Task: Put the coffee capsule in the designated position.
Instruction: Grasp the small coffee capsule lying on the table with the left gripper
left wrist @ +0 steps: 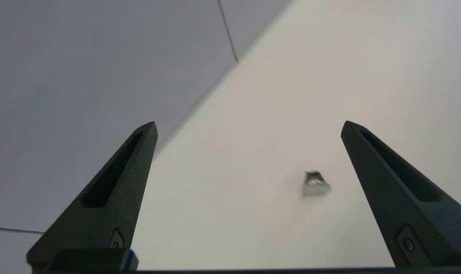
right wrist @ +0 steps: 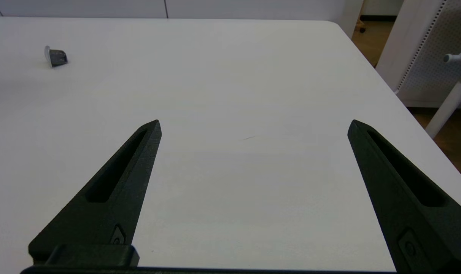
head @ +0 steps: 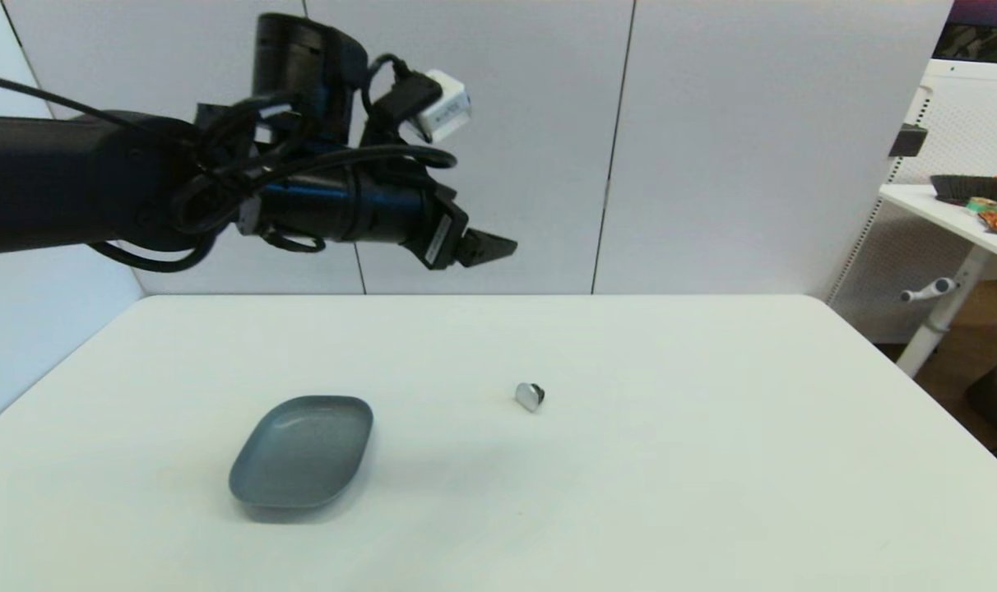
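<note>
The left gripper [head: 498, 245] hangs high above the far side of the white table [head: 712, 460], its black tapered fingers [left wrist: 120, 182] spread wide with nothing between them. Below it and nearer the robot, the tiny dark tapered coffee capsule [head: 530, 396] with a shiny silver foil face lies on its side on the bare tabletop. A shallow grey rounded dish [head: 301, 450] sits well apart to its left. The right gripper [right wrist: 253, 125] waits low over the table's right part, fingers also spread wide.

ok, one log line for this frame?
left hand: open, raised above table, empty | right hand: open, parked low | coffee capsule: on its side on table | grey dish: empty
</note>
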Controlling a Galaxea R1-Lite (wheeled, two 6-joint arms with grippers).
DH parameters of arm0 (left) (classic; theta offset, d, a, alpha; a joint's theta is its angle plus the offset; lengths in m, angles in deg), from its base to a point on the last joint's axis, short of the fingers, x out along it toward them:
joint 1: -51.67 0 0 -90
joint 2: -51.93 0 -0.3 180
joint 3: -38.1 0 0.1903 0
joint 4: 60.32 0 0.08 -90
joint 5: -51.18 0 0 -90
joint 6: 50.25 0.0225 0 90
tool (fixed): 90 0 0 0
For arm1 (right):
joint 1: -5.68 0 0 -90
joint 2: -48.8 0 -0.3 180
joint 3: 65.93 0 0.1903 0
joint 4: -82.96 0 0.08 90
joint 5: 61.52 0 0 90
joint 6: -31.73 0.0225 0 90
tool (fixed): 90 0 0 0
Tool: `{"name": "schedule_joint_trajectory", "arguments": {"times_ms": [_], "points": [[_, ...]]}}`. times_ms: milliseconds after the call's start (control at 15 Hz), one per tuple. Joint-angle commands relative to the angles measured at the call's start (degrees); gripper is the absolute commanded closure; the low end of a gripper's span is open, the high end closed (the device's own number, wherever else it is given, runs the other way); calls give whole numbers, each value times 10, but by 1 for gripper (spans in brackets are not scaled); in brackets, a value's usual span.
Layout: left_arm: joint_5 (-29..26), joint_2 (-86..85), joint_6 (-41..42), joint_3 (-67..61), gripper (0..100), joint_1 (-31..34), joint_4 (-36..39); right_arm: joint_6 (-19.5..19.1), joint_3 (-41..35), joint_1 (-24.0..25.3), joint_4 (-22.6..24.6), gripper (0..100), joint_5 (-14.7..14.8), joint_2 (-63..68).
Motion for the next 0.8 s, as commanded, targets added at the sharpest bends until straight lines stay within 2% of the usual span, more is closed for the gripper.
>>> {"name": "schedule_joint_trajectory", "arguments": {"times_ms": [67, 467, 800], "points": [[3, 65, -35, 14, 0, -32, -82, 0, 0, 0, 0, 0, 0, 1], [52, 160, -36, 134, 0, -56, -257, 0, 0, 0, 0, 0, 0, 1], [56, 215, -39, 185, 0, -74, -308, 0, 0, 0, 0, 0, 0, 1]]}}
